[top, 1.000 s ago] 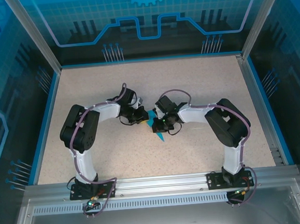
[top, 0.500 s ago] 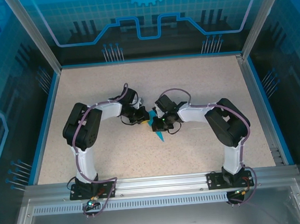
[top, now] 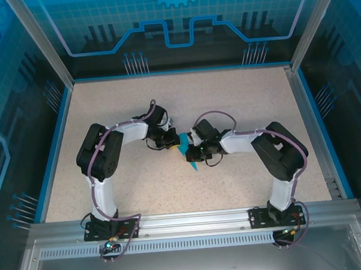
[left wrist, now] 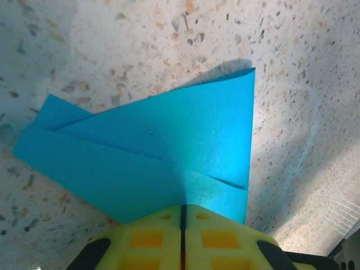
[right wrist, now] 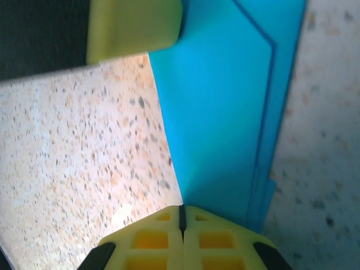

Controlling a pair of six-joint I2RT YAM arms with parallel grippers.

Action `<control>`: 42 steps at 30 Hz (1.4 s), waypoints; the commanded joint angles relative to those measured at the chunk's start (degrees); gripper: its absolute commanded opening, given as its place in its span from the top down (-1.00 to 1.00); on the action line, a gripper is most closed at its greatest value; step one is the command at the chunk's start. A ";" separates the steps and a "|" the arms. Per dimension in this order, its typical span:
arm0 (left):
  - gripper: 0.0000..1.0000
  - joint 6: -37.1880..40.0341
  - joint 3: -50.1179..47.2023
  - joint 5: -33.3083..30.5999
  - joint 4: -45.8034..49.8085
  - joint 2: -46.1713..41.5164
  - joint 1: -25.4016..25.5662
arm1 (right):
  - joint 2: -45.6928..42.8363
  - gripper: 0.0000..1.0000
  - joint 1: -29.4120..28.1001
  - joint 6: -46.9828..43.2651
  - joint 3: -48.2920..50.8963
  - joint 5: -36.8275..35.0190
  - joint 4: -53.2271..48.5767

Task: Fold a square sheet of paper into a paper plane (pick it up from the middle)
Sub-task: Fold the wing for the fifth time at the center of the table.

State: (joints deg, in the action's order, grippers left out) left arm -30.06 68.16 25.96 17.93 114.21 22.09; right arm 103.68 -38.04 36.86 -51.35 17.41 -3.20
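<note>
The paper plane [top: 193,165] lies on the speckled table as a teal-blue folded dart, its point toward the near edge. In the left wrist view the paper plane [left wrist: 169,146] shows layered folds, with one flap lifted at the upper right. My left gripper [left wrist: 183,209] is shut, its tips down on the paper's far part. In the right wrist view my right gripper [right wrist: 181,209] is shut too, with its tips at the left edge of the paper plane [right wrist: 225,112]. From above, the left gripper [top: 176,140] and right gripper [top: 190,148] meet over the paper.
A yellow fingertip [right wrist: 135,25] of the left gripper sits at the paper's far corner in the right wrist view. Blue-edged walls [top: 59,138] ring the table. Bare tabletop [top: 172,192] lies all round the arms.
The right arm has swung, its elbow moving right and its wrist sliding slightly toward the near edge along the paper. The left arm has barely shifted. The paper stays put.
</note>
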 commanded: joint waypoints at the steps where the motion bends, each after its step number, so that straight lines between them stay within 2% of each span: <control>1: 0.84 -0.31 -0.21 -7.90 5.08 2.90 -0.21 | -0.88 0.94 0.00 -1.53 7.34 2.63 -5.01; 6: 0.85 -0.87 -0.08 -8.35 5.27 3.16 -0.21 | -3.03 0.94 -0.21 -0.57 12.98 3.71 -2.21; 19: 0.85 -0.76 0.47 -8.95 5.96 3.65 -0.26 | -9.21 0.94 -0.89 -0.04 19.55 2.37 -3.70; 26: 0.84 -0.56 1.05 -8.21 5.84 3.56 -0.20 | -12.38 0.93 -0.91 -0.25 19.56 1.44 -5.00; 34: 0.80 0.03 2.87 -5.04 5.08 2.23 0.70 | -16.38 0.89 -1.77 -1.36 14.79 -0.70 -7.56; 37: 0.71 -0.49 4.27 -2.02 4.10 0.04 0.92 | -19.18 0.76 -1.70 -0.85 12.27 -4.43 -8.09; 42: 0.43 -2.52 4.60 -2.39 3.52 -6.78 0.94 | -22.10 0.18 -1.05 0.93 9.41 -10.92 -7.22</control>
State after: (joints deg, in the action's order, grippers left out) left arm -31.18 71.09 24.36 21.15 112.88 22.79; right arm 83.40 -39.05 36.93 -39.57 11.33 -9.04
